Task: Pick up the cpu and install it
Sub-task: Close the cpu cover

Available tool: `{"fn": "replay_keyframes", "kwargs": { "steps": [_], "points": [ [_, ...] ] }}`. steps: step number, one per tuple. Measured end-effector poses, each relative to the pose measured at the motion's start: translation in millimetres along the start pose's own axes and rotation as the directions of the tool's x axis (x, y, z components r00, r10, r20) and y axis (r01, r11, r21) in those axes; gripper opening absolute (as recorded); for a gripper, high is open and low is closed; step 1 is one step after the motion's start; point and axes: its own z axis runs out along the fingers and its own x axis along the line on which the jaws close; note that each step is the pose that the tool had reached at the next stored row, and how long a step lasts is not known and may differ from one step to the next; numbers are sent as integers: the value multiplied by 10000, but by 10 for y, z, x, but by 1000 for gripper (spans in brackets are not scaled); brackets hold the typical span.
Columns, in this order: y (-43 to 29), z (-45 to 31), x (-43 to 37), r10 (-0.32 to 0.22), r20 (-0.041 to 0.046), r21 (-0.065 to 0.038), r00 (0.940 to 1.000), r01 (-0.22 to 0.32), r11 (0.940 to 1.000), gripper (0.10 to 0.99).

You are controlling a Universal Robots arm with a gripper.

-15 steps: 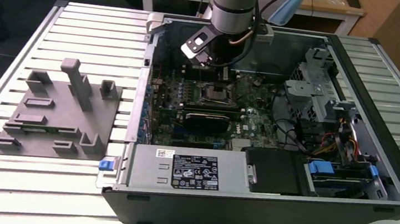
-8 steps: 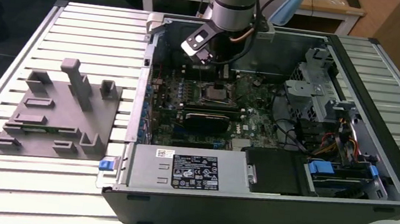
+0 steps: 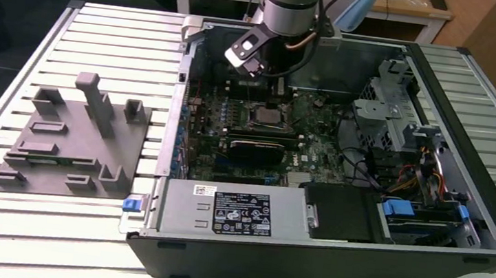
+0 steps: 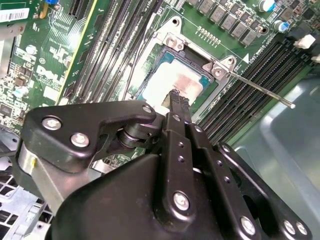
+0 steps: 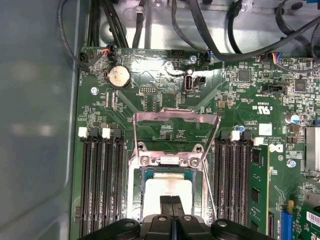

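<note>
The cpu (image 5: 167, 192) (image 4: 172, 82), a pale silver square, lies flat inside the motherboard socket (image 3: 267, 117). The socket's metal load plate (image 5: 175, 127) stands flipped open and its thin lever (image 4: 260, 90) sticks out to the side. My gripper (image 5: 172, 202) (image 4: 177, 97) hovers right over the cpu. Its two black fingers are pressed together with nothing between them. In the exterior view the arm's wrist (image 3: 263, 44) hangs over the far part of the open computer case, above the socket.
A grey fixture (image 3: 73, 138) lies on the slatted table at the exterior view's left. Inside the case are a memory module, the power supply (image 3: 231, 210), drive cages (image 3: 399, 106) and cables. Memory slots (image 5: 100, 185) flank the socket.
</note>
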Motion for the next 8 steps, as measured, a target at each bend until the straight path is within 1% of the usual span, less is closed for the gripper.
{"fn": "replay_keyframes", "kwargs": {
  "steps": [4, 8],
  "points": [
    [1, -32, -1, 0, 1, 1, 10000, 0, 10000, 106],
    [2, -45, -1, 0, -1, -1, 10000, 0, 10000, 106]
  ]
}}
